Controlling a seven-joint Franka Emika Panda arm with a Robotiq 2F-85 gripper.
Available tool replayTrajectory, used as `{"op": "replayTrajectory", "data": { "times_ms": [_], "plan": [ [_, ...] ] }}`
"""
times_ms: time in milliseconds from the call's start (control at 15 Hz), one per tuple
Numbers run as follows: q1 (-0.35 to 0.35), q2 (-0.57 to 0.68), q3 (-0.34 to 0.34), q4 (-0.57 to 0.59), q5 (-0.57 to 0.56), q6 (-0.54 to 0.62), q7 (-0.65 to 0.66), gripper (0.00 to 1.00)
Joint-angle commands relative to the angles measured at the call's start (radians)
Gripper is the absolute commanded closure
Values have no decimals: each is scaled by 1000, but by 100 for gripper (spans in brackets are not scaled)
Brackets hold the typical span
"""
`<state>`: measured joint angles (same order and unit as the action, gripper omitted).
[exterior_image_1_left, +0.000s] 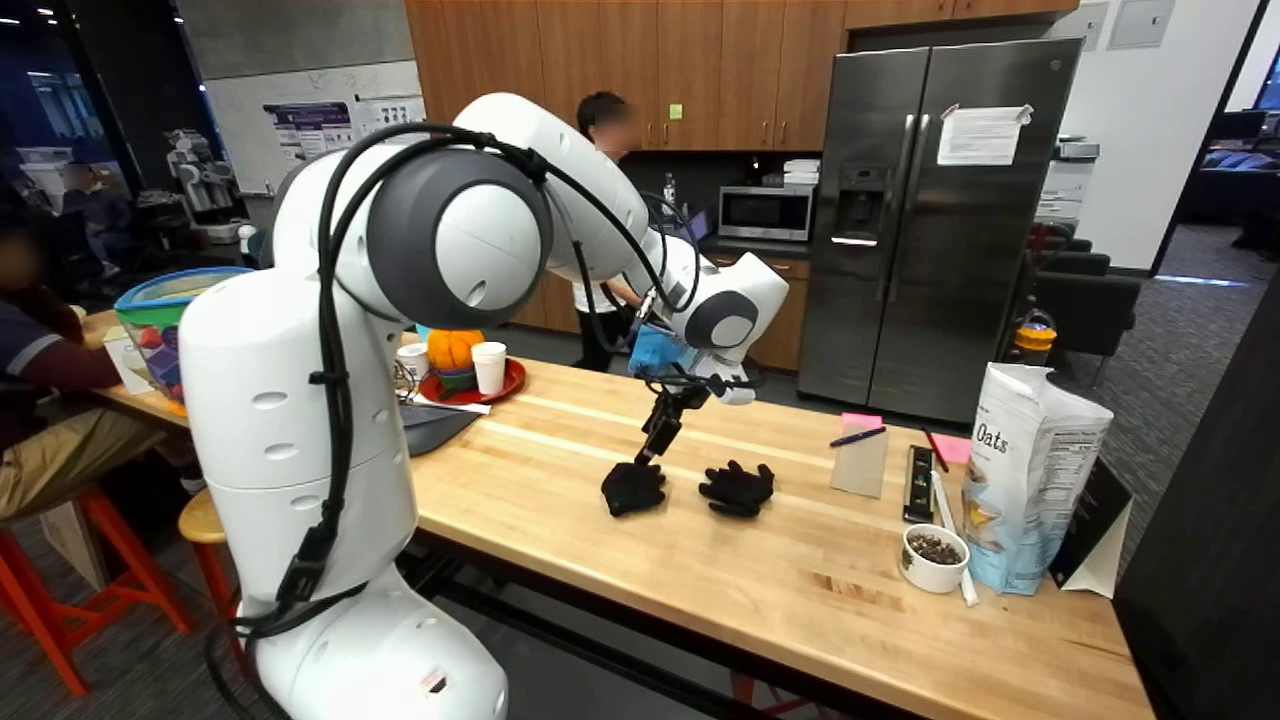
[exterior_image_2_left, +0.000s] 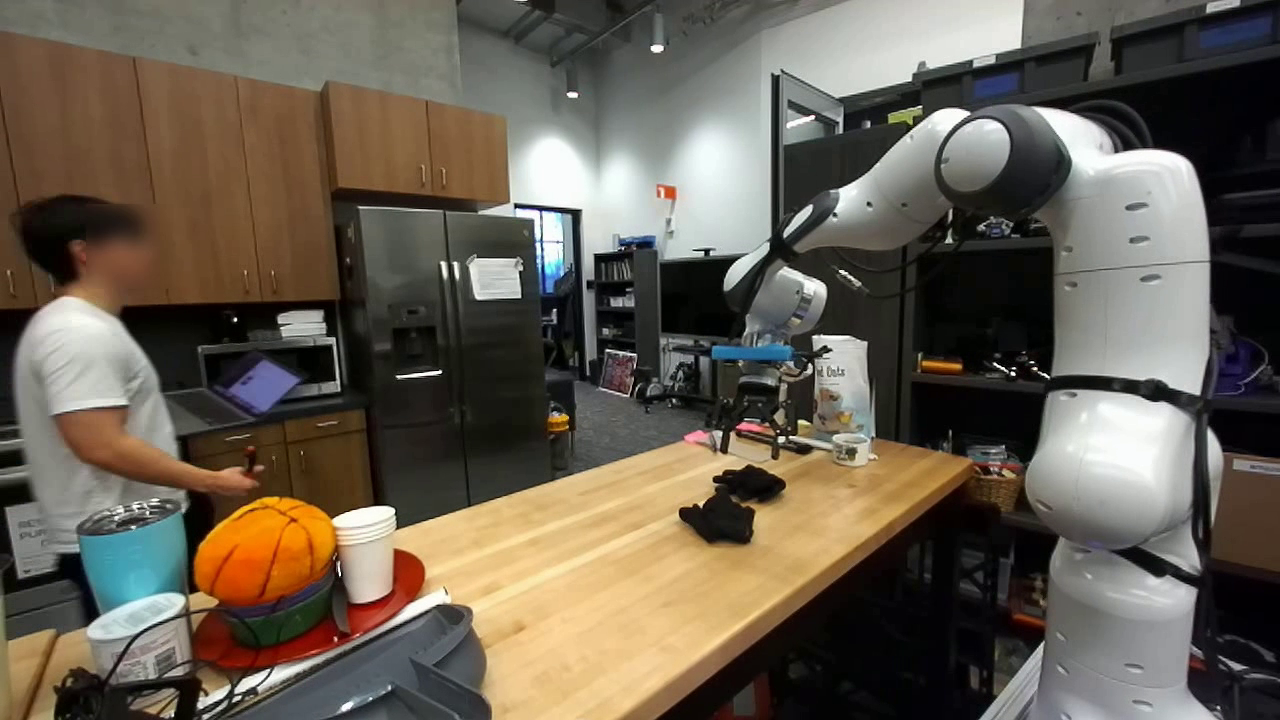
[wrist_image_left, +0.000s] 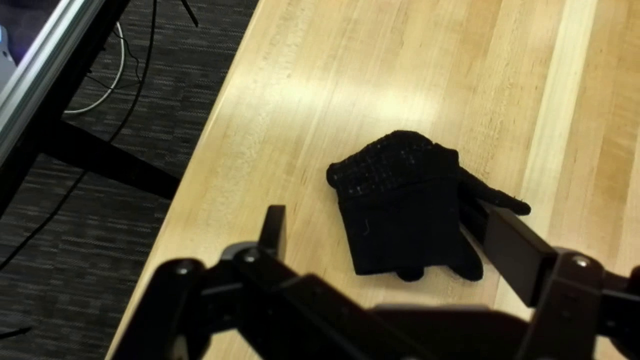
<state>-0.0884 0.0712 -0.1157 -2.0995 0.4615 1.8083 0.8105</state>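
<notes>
Folded black glove (wrist_image_left: 400, 220): we record it lying on the wooden table (exterior_image_1_left: 760, 590), in from the edge, with what looks like its cuff turned flat and one slim glove finger poking out at the side. The hand (exterior_image_2_left: 752, 448) hangs above it, released, its two fingers (wrist_image_left: 520, 255) spread wide; in the wrist view the glove appears between and just past them, one fingertip overlapping its border along our line of sight. In an exterior view we see tabletop between the fingertips and this glove, so we log the two as apart. A second black glove (exterior_image_1_left: 737, 490), glove fingers splayed, lies just beside the first in both exterior views. Farther along we note a beige card (exterior_image_1_left: 858, 470) with a pen (exterior_image_1_left: 857, 437) across its upper end, then a small white bowl (exterior_image_1_left: 930, 575) of brown bits, next to an upright pouch of oats (exterior_image_1_left: 1025, 480). Toward the opposite end, a red plate (exterior_image_2_left: 410, 578) carries an orange toy basketball set on stacked bowls (exterior_image_2_left: 280, 625), beside stacked white paper cups (exterior_image_2_left: 365, 555); a turquoise tumbler (exterior_image_2_left: 133, 555) stands near. Beyond the table we observe a person (exterior_image_2_left: 90, 380) in a white T-shirt, an open laptop (exterior_image_2_left: 255, 385) and a microwave (exterior_image_1_left: 766, 212).
</notes>
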Motion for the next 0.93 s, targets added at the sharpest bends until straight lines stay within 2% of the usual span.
{"op": "replayTrajectory", "data": {
  "times_ms": [0, 400, 867],
  "plan": [
    [-18, 63, -11, 58, 21, -1, 16, 0],
    [-21, 159, -15, 121, 6, 62, -10, 0],
    [-14, 227, -9, 219, -9, 67, -13, 0]
  ]
}}
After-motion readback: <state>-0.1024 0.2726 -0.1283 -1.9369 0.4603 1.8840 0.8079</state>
